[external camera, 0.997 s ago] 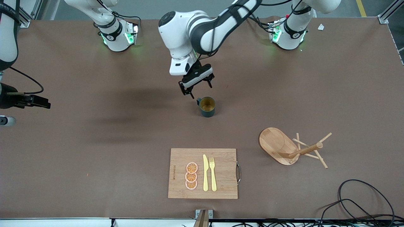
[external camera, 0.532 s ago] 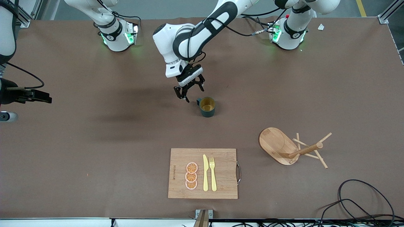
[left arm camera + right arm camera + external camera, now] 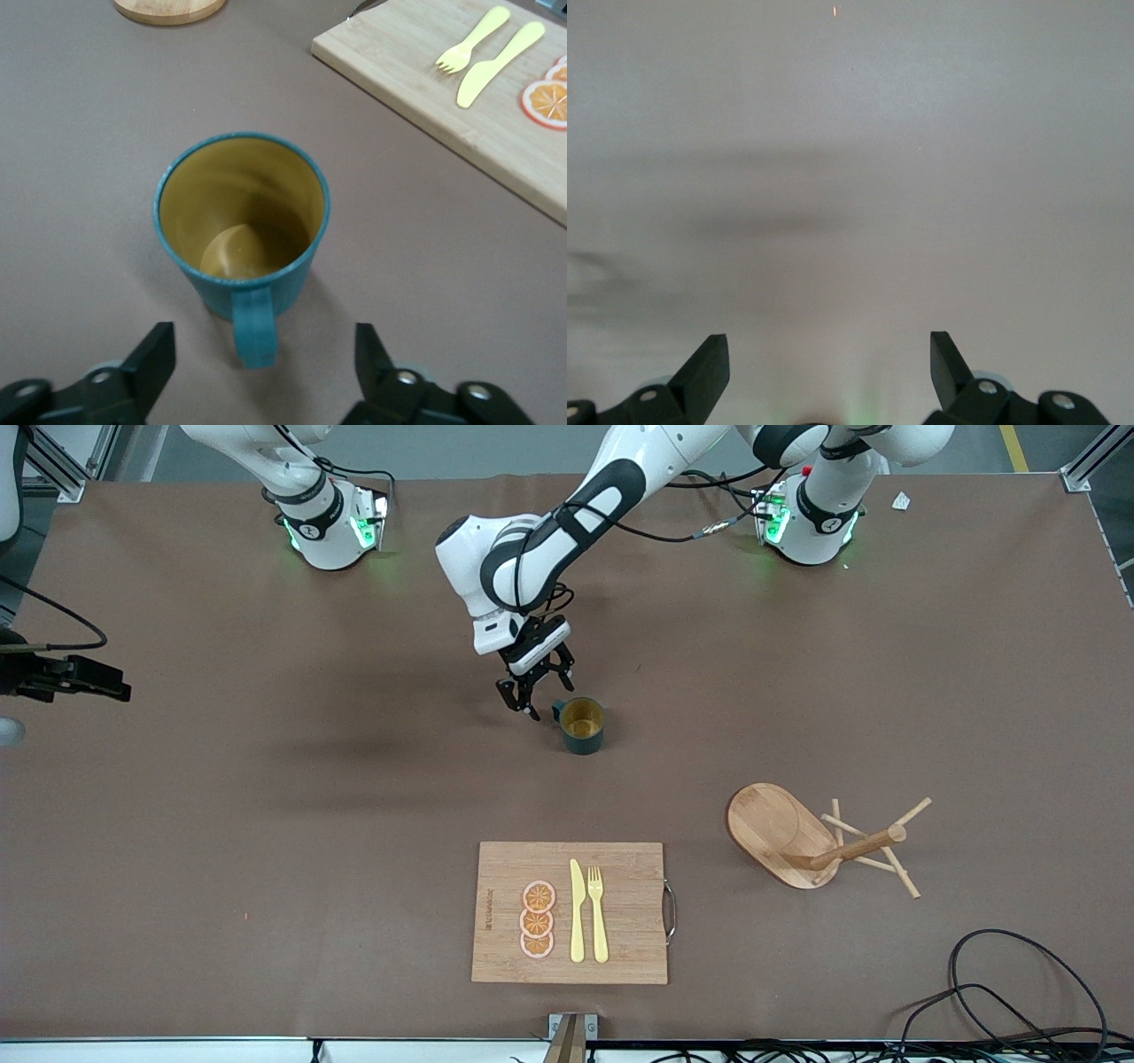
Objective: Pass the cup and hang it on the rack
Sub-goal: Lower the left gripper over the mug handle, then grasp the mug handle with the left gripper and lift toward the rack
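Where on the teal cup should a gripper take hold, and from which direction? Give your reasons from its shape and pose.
Probably by the handle: the cup stands upright, its handle pointing at the open left gripper, which sits low beside it with fingers either side. Come in level along that line. The right gripper waits open at the table's edge.

My left arm reaches in from its base, elbow bent, wrist angled down. Left hand (image 3: pixel 538 693) is low over the desk mid-span, fingers (image 3: pixel 152 359) spread wide, nothing between them. My right arm waits at its end of the desk. Right hand (image 3: pixel 830 365) is up in the air, fingers also spread, empty.
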### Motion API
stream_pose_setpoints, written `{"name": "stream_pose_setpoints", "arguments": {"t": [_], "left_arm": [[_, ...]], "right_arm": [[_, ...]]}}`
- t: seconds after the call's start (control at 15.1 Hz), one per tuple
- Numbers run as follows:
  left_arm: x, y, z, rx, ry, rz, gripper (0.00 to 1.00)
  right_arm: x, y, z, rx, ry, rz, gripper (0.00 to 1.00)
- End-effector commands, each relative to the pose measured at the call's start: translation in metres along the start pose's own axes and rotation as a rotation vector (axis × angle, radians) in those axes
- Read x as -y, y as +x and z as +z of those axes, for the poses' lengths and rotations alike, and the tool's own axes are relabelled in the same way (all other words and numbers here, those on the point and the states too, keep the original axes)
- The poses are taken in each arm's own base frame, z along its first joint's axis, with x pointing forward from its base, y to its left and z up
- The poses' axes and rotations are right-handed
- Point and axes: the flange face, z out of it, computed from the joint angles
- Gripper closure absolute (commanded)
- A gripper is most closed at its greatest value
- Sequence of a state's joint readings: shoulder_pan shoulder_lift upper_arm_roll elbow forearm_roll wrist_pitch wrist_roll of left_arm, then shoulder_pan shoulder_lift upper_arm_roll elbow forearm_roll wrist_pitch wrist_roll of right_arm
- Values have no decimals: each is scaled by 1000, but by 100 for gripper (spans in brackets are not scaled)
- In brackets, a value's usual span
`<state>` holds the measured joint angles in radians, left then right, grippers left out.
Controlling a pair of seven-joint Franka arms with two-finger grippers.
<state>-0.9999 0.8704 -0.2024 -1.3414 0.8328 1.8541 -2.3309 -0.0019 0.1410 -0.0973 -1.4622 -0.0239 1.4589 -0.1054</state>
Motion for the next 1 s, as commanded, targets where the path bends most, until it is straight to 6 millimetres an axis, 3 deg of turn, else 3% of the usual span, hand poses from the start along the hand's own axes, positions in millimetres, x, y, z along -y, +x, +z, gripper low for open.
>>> {"name": "stream_pose_setpoints", "arguments": {"t": [0.0,0.33,0.73,0.93], "left_arm": [[2,-13,4,-26,-9,9,22],[5,-19,13,-32,3,25,42],[2,-12,19,-42,9,19,49],[2,-12,19,-42,6,21,60]], "right_arm": [[2,-28,-5,-8,5,9,0],[-1,-52,-22,-31,11,27,0],[-2,-77,-45,-86,16,61,0],[-4,-82,-48,-89,18,64,0]]}}
